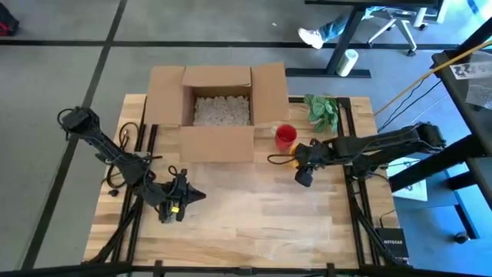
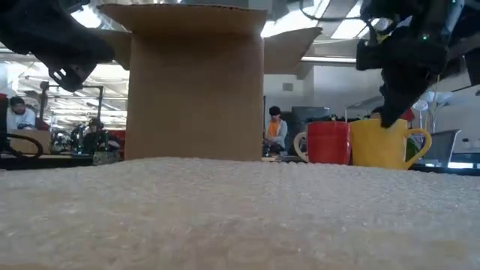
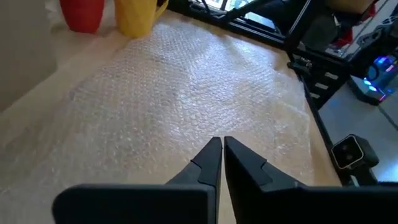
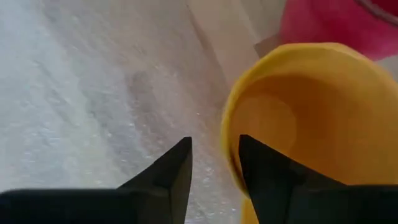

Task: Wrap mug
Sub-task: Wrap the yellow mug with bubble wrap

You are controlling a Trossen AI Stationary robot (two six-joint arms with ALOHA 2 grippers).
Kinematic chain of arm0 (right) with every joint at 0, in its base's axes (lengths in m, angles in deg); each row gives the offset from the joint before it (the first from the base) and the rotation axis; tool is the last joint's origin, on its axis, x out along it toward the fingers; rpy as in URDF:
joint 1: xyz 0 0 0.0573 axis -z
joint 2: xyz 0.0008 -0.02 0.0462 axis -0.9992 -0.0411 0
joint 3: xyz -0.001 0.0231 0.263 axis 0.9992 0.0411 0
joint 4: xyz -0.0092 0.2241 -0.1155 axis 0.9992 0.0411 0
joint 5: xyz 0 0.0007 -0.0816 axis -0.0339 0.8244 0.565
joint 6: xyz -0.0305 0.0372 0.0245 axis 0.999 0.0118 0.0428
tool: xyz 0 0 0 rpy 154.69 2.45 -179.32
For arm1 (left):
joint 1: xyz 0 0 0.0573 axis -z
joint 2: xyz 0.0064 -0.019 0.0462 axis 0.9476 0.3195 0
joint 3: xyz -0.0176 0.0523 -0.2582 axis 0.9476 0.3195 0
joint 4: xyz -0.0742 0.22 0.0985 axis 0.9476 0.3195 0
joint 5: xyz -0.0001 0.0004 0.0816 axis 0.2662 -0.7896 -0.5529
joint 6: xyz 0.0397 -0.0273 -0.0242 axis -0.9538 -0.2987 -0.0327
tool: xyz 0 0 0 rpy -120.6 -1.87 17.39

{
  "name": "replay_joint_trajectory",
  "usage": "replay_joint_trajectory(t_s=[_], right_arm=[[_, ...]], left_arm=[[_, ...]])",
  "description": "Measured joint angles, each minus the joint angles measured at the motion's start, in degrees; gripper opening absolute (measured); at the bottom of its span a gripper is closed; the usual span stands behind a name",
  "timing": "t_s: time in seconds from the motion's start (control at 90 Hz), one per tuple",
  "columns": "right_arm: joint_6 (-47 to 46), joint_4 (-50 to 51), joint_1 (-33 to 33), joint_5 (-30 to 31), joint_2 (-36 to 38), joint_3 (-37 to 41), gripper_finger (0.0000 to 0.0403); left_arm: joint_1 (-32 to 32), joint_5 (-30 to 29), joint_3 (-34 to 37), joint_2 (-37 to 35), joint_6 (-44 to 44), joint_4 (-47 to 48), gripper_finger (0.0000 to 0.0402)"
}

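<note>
The yellow mug [image 2: 386, 144] is placed upright beside the red mug [image 2: 328, 142], near the cardboard box [image 1: 218, 108]. Its rim is straddled by the parted jaws of the right gripper [image 4: 214, 163]. The left gripper [image 3: 221, 155] is held over the bubble wrap [image 3: 180, 99], jaws together.

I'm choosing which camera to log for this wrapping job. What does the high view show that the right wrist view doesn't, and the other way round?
Only the high view shows the open cardboard box, the green cloth, the left claw resting over the bubble wrap, and the whole table.

Only the right wrist view shows the yellow mug's open mouth from close up, with one finger of the right claw at its rim.

Both show the red mug and the bubble wrap.
</note>
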Motion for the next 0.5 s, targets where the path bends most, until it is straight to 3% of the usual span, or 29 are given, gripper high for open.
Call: replay_joint_trajectory(t_s=[0.089,0.222,0.5], right_arm=[[0.1,-0.9,1.3,-2.5,-1.9,0.0,0.0097],[1.6,-3.0,1.3,-3.2,-2.6,0.0,0.0018],[-0.6,4.1,0.9,-0.2,-2.5,-9.0,0.0006]], left_arm=[[0.0,0.0,0.0,0.0,-0.2,0.1,0.0],[0.0,0.0,0.0,0.0,-1.1,0.1,0.0],[0.0,0.2,0.0,0.0,-1.1,0.1,0.0]])
